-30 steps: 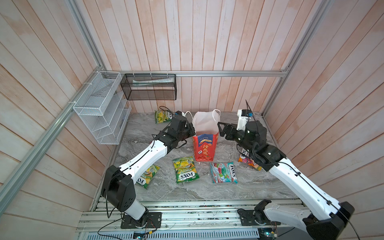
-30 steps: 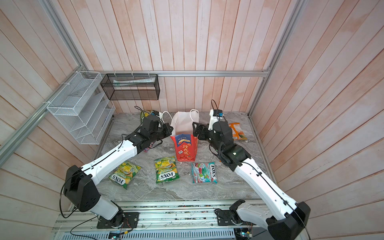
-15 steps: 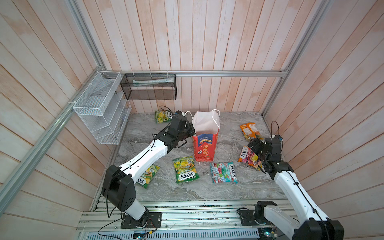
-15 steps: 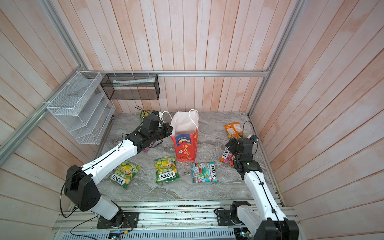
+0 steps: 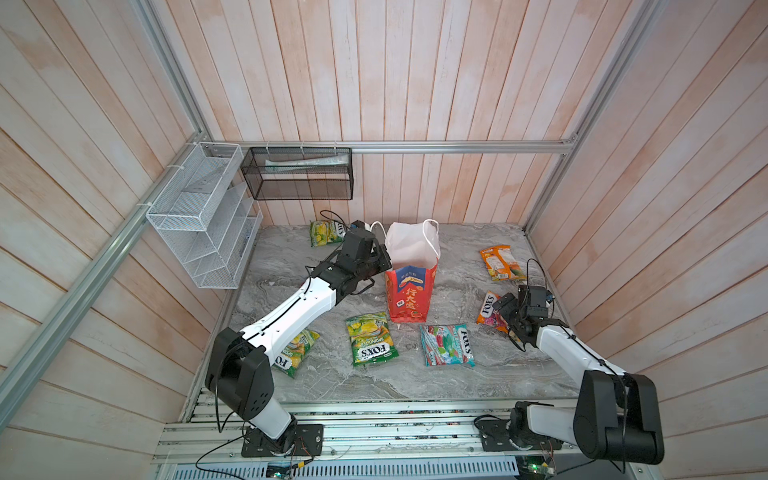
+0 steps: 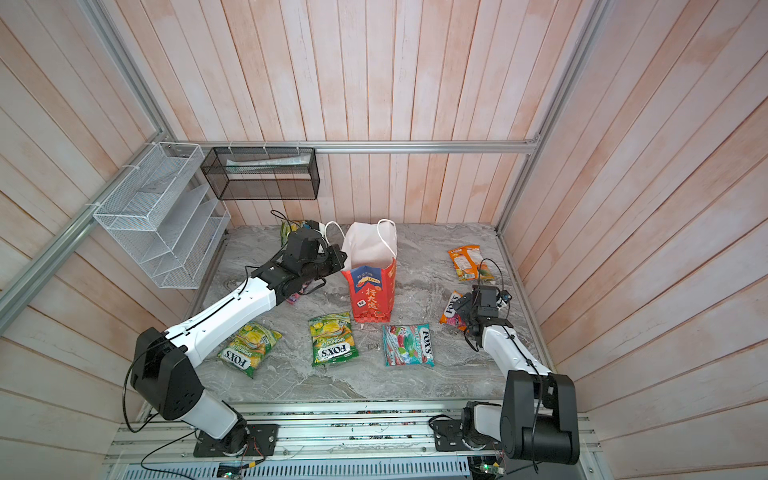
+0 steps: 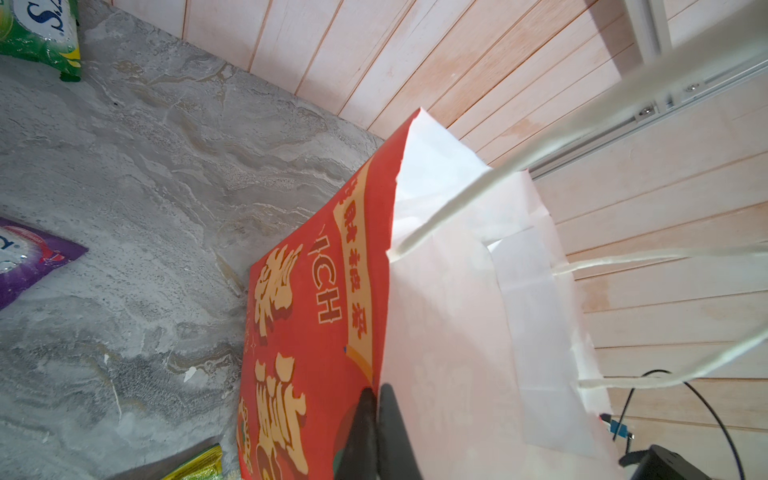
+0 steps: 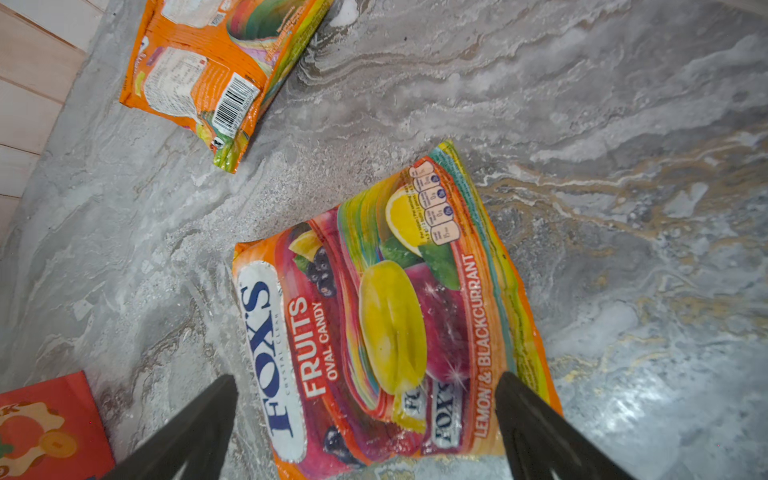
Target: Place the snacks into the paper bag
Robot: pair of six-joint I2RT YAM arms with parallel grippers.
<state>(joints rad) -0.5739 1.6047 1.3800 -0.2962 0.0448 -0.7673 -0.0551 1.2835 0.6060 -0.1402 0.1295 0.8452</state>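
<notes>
**Paper bag upright and held at its rim; seven packets lie outside it**

The tall red paper bag [image 5: 409, 291] with white inside, white cord handles and gold characters stands upright near the middle of the grey marbled worktop [image 5: 457, 249]. Its mouth is open. Its contents cannot be seen.

The left tool [image 7: 377, 399] is closed narrow on the bag's upper rim. In the left wrist view one finger lies on the red outside and the other on the white inside.

Just in front of the bag lie two flat packets. One is a green-yellow FOX'S packet [image 5: 371, 344] and the other a teal-red FOX'S packet [image 5: 446, 345], near each other but apart. A second green-yellow packet [image 5: 297, 351] lies partly under the left arm. A third green-yellow packet [image 5: 326, 232] lies at the back wall, behind the left tool. A purple packet [image 7: 29, 262] shows beside the bag in the left wrist view.

On the right side an orange FOX'S fruit-candy packet [image 8: 374, 311] lies face up. The right tool [image 8: 365, 378] hangs over it with jaws spread wide, one finger to each side of the packet. It holds nothing, and contact cannot be told. An orange-and-white packet [image 5: 500, 262] lies further back, apart from it.

A white wire rack [image 5: 199, 232] and a black mesh basket [image 5: 297, 174] hang on the walls.
</notes>
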